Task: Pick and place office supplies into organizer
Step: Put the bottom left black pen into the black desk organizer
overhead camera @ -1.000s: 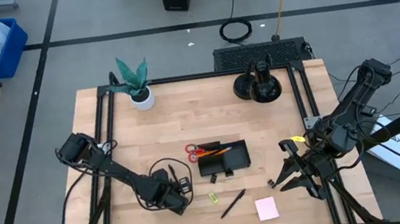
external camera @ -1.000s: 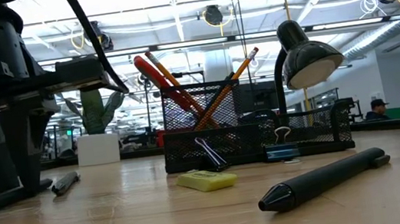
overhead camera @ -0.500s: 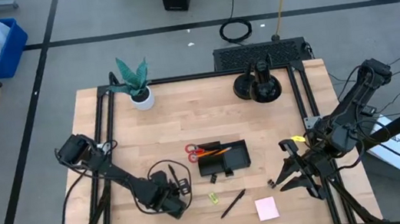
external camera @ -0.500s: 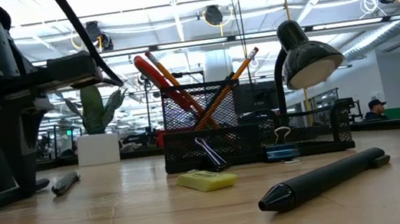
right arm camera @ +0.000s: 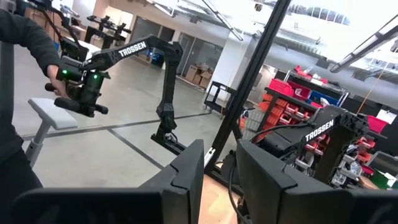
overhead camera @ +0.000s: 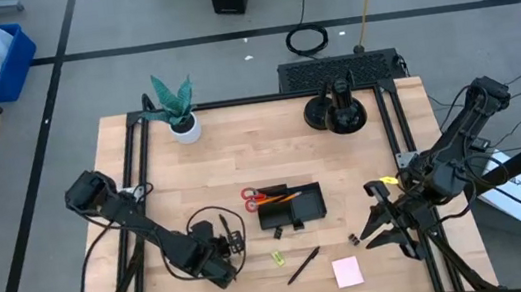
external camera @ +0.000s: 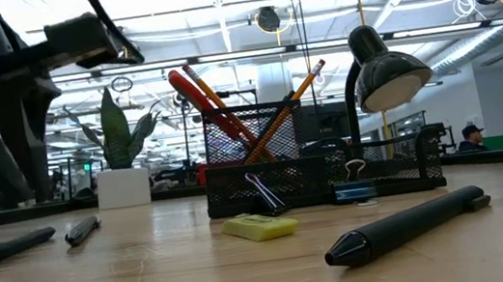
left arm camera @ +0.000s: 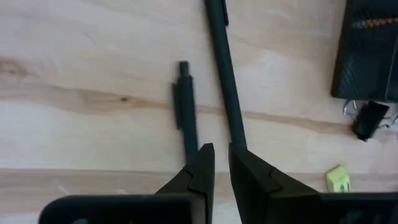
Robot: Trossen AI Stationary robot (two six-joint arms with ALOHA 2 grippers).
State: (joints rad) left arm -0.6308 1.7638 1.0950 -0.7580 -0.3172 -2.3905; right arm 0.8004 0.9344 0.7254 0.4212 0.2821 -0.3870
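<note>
Hovering over two black pens (left arm camera: 205, 93) near table's front-left edge, left gripper (left arm camera: 221, 163), jaws narrow, empty, aligning for pick; right gripper (right arm camera: 219, 163) idle, part-open, at right edge.

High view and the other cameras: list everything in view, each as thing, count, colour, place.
organizer: one, black mesh, table centre
scissors: one, red handles, in organizer's left end
pencils: at least two, orange, in organizer
pens: two, black, side by side under left gripper
pen: one, black, front of organizer
yellow-green piece: one, front of organizer
clips: two, black, against organizer's front
sticky-note pad: one, pink, front right
plant: one, green, white pot, back left
lamp: one, black, back right
left gripper: nearly closed, empty, above pens
right gripper: front right, waiting
</note>
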